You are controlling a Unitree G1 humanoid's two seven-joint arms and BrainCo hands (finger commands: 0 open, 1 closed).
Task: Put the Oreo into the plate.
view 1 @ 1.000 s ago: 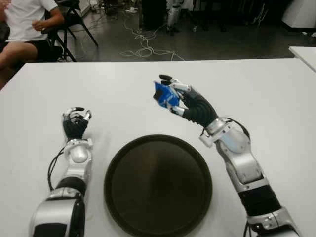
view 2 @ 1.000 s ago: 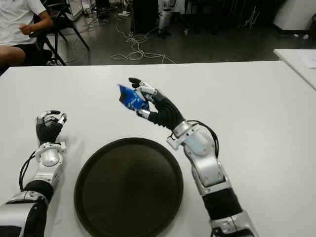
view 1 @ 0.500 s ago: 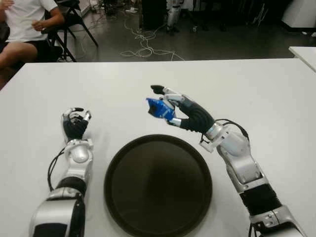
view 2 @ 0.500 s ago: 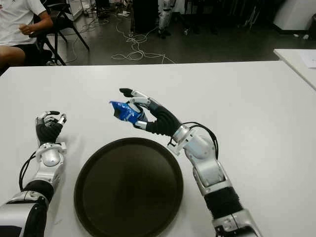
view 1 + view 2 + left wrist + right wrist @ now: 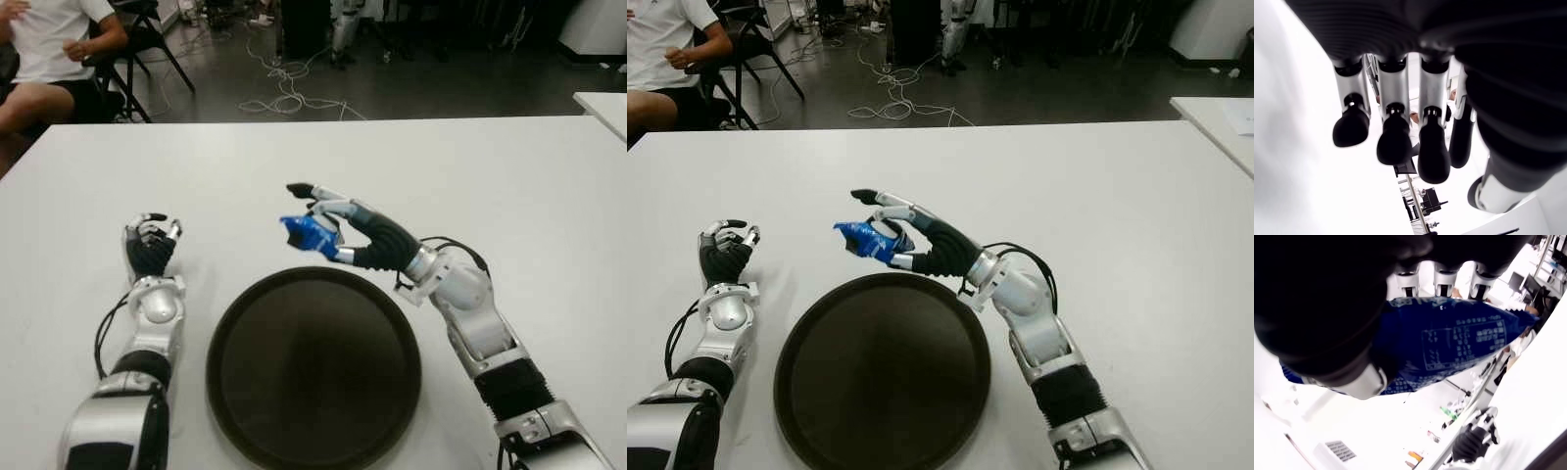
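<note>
**Blue Oreo pack held, not yet plated**

Blue Oreo pack (image 5: pixel 310 234) pinched in right hand (image 5: pixel 345 233) fingers, airborne just beyond the dark plate (image 5: pixel 235 392) rim. Left hand (image 5: pixel 149 247) idle beside plate's left, curled empty. Left: move over plate, release.

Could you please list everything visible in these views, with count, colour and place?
Oreo packet: one, blue, held in the air just beyond the plate's far rim.
Plate: one, dark brown, round, on the table's near middle, nothing on it.
Table: one, white, under everything.
Cables: several, pale, on the floor beyond the table.
Person: one, white shirt, seated at far left.
Right hand: one, black and silver, grasping the packet.
Left hand: one, black and silver, left of the plate, fingers curled, holding nothing.
</note>
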